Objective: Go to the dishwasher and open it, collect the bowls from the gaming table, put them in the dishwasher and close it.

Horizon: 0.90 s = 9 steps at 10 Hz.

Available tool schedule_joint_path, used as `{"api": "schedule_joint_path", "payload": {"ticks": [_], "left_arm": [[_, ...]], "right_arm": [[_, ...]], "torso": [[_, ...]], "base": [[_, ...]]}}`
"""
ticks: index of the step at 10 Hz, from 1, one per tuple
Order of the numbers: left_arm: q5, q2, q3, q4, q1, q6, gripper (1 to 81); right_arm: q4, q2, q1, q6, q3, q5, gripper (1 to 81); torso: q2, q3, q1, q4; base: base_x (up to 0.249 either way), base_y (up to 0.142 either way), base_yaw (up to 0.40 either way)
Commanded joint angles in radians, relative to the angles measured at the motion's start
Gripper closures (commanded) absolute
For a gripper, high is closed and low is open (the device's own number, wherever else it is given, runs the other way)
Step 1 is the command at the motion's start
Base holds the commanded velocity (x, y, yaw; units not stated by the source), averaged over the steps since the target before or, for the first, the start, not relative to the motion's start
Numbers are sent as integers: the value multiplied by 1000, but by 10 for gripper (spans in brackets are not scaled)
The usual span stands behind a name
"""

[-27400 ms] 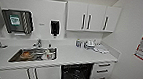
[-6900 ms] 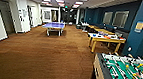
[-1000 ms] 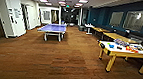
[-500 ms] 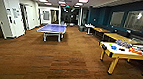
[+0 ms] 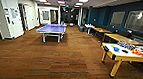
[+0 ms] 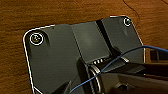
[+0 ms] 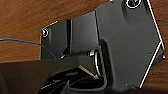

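A blue table-tennis table (image 5: 52, 29) is standing left of centre on the brown floor (image 5: 60, 64). At the right, the gaming table (image 5: 126, 55), a white surface with yellow legs, is running off the frame edge; it is sitting larger and nearer than half a second ago, since the camera is advancing. One blue bowl (image 5: 116, 49) and one small round green item (image 5: 112, 46), both blurry, are lying near its left end beside indistinct clutter. I cannot tell either end effector's state.

No text, label, brand or number can be read anywhere. Papers (image 5: 13, 12) posted on the white wall at nine o'clock are too blurred to read.
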Motion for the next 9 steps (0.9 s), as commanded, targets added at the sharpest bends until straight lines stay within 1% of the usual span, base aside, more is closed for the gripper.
{"api": "schedule_joint_path", "payload": {"ticks": [1, 9], "left_arm": [[45, -8, 2, 10, -50, 2, 10], [44, -3, 2, 7, -51, 3, 10]], "right_arm": [[-7, 1, 43, -1, 9, -50, 10], [-2, -5, 64, 1, 4, -50, 10]], "torso": [[0, 0, 0, 0], [0, 0, 0, 0]], "base": [[224, 0, 0], [224, 0, 0]]}}
